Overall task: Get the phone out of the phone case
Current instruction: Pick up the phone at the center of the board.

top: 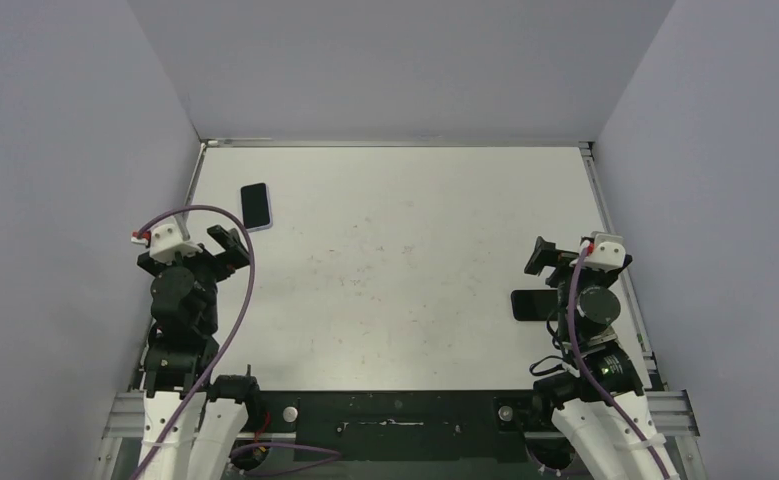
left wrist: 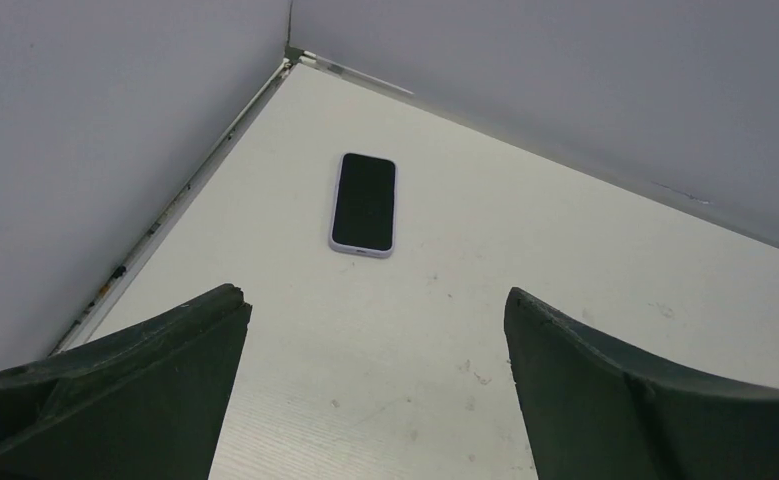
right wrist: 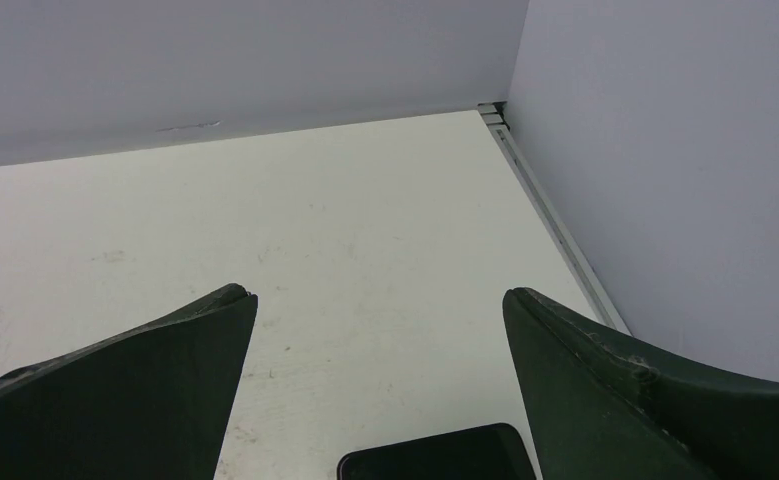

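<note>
1 dark phone (left wrist: 364,200), pale case (left wrist: 361,252)

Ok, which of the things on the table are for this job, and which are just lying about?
For the job: phone; its pale phone case, still fitted around it.
Likely for the job too: flat black object by the right arm; cannot tell what it is.

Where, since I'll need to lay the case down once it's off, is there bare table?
The whole middle of the table is bare, near edge to far edge. Crowded: far left, where the cased phone lies just beyond the left gripper, and the right edge, where a dark flat object lies by the right gripper.
</note>
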Robot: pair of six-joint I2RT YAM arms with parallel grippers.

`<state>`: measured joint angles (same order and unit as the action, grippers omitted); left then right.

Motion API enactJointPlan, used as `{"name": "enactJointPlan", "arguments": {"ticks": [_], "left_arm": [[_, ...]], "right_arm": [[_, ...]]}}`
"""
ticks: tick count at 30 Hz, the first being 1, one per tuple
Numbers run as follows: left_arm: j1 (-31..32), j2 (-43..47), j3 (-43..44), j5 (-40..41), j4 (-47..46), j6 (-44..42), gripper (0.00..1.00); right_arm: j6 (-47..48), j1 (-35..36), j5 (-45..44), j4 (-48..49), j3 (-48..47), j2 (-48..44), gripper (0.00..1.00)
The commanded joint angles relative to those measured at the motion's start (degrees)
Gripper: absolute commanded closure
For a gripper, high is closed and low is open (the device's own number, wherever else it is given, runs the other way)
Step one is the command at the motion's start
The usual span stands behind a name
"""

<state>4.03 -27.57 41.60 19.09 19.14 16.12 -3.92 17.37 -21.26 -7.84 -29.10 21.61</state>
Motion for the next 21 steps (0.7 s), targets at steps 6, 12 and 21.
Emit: {"name": "enactJointPlan", "arguments": {"ticks": [6, 12, 21], "left_arm": [[0.31, 4.00, -2.82, -4.35, -1.73, 2.68, 0.03], [0.36, 6.72, -6.46, -10.59, -4.66, 2.32, 0.03], [0.44, 10.74, -11.45, -17.97, -3.68, 6.00, 0.03]], "right_arm": [[-4.50, 0.50, -2.99, -4.60, -6.21, 2.57, 0.00], [-9.68, 0.53, -5.30, -13.20, -10.34, 5.78, 0.00], [-24.34, 0.46, -5.00, -31.62, -17.47, 15.46, 0.00]]}}
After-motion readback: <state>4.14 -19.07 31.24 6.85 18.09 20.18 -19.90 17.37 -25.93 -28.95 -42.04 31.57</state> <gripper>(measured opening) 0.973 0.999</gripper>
